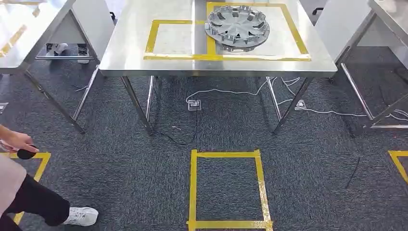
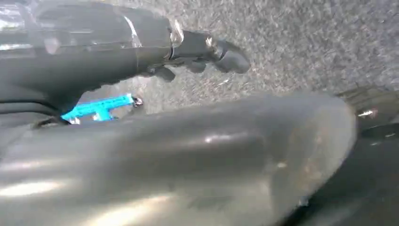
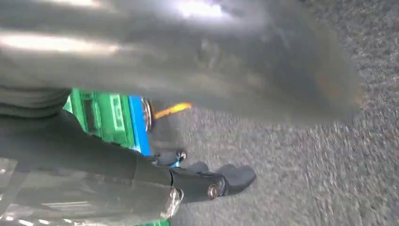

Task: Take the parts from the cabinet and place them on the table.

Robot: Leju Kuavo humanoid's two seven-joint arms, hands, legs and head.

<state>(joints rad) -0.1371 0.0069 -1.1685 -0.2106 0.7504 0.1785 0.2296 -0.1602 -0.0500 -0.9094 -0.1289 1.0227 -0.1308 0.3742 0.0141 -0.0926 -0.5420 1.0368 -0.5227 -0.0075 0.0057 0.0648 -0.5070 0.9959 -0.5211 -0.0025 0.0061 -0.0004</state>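
Note:
A silver wheel cover (image 1: 237, 26) lies on the steel table (image 1: 130, 48) ahead, inside the right-hand yellow tape square. The smaller tape square (image 1: 173, 38) to its left holds nothing. My left hand (image 2: 141, 141) hangs above dark carpet. Its thick grey thumb is apart from the dark straight fingers (image 2: 211, 49), and nothing is between them. My right hand (image 3: 164, 70) hangs the same way over the carpet, with its fingers (image 3: 221, 181) stretched out and nothing held.
A person (image 1: 19, 192) stands at the lower left, holding a small black object (image 1: 25, 154). A yellow tape square (image 1: 226, 187) marks the carpet before the table. White cables (image 1: 231, 91) run under it. More steel tables (image 1: 29, 29) flank it. A green and blue object (image 3: 110, 117) sits behind my right hand.

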